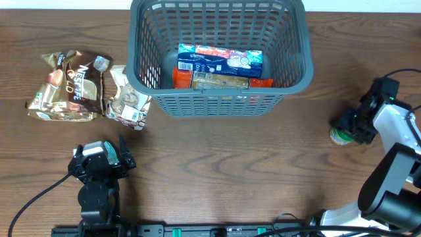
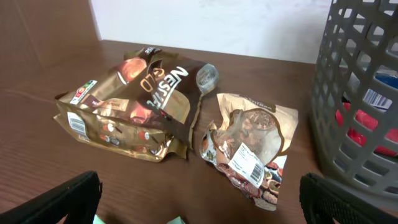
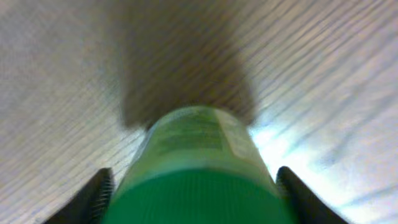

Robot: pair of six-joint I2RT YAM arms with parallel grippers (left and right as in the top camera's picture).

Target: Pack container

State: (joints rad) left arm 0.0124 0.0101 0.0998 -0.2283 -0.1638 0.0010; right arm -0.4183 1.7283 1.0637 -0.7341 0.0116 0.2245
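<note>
left pincer [image 2: 202,208] spread wide | right pincer [image 3: 196,190] clamps round green plastic bottle [image 3: 196,146] | slotted grey plastic container [image 1: 293,79]

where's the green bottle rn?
Overhead view: the green bottle lies at the right of the table, right of the container, between the fingers of the right end effector. The blurred wrist view shows a grip.

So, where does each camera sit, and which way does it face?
Overhead: above the table, looking straight down; left gripper and right gripper show.
Left wrist: low, facing the Nescafe bag, snack packet and container wall; its open fingertips show.
Right wrist: facing the tabletop over a green bottle between its fingers.
Shared: overhead and left wrist both show the bag, packet and container.
</note>
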